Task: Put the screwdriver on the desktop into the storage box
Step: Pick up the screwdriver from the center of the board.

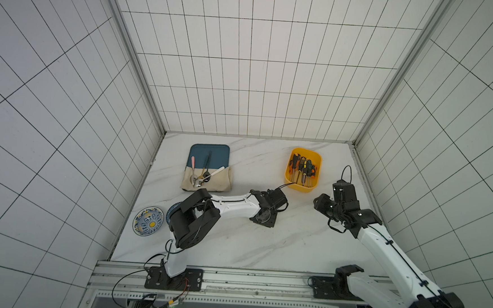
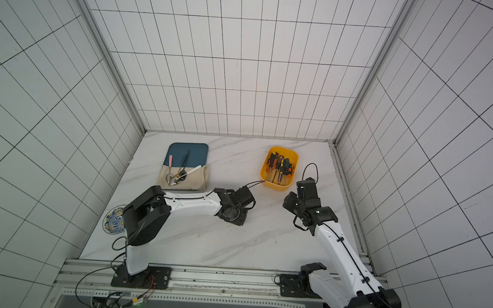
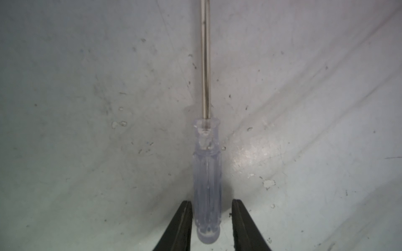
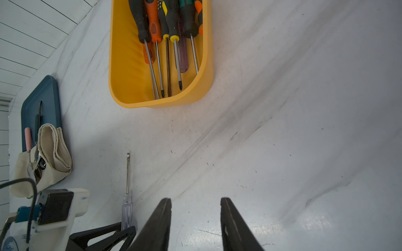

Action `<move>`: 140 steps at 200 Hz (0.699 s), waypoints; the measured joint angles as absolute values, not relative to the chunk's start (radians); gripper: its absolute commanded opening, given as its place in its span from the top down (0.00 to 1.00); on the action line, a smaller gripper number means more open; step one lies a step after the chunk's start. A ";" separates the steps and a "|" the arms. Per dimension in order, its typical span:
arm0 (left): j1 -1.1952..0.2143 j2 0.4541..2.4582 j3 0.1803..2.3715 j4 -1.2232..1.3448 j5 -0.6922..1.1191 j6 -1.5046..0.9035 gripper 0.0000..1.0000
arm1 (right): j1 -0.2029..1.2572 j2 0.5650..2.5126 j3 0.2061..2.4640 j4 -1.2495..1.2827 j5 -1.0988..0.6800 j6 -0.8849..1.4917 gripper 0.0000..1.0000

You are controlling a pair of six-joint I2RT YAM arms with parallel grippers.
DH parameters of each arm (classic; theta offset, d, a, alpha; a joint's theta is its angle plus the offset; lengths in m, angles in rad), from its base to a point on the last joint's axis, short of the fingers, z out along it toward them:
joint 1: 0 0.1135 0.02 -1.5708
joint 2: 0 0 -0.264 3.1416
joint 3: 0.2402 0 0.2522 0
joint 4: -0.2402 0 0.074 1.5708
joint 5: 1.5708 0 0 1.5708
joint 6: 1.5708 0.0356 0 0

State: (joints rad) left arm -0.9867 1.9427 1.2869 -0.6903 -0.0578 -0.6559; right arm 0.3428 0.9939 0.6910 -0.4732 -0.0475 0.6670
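**Screwdriver on the desktop, hidden from above**

The desktop (image 1: 263, 249) fills the floor of the tiled booth. The left arm (image 1: 230, 208) reaches across its middle, and in both top views its wrist covers the screwdriver completely. In a top view the elbow also covers one side of the plate (image 2: 112, 221). A blue rim (image 1: 172, 209) peeks from under the elbow, too little of it to name.

At the back left lies the tray (image 1: 210, 152), its near half under a folded cloth (image 1: 208, 184) that carries some spoons (image 1: 201, 175). The box (image 1: 301, 188) stands at the back right, packed with tools (image 1: 303, 170). The right wrist view cuts off its far end and the tops of the handles.

Only the wrist views show the screwdriver (image 4: 128, 191). It lies flat on the desktop, outside the box and well short of it, roughly parallel to the tools. Its clear handle is faint against the marble. The right wrist view shows the flat tip, while the left wrist view cuts the shaft off at the frame edge.

The left gripper (image 3: 211, 201) straddles the butt of the handle. One finger (image 3: 185, 217) is against it and a thin gap remains on the other side, so it is not pinched. The right gripper (image 4: 195, 198) is spread over bare desktop with nothing between its jaws.
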 measured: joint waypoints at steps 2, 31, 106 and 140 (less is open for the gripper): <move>-0.987 1.944 1.289 -0.691 -0.060 -0.651 0.74 | 0.343 0.994 0.691 -0.473 -0.047 0.667 0.59; -0.993 1.952 1.297 -0.699 -0.081 -0.645 0.84 | 0.343 0.994 0.688 -0.471 -0.047 0.667 0.59; -0.985 1.900 1.245 -0.691 -0.089 -0.646 1.00 | 0.342 0.962 0.653 -0.432 -0.113 0.671 0.48; -0.946 1.735 1.152 -0.659 -0.052 -0.653 1.00 | 0.340 0.929 0.606 -0.370 -0.221 0.690 0.47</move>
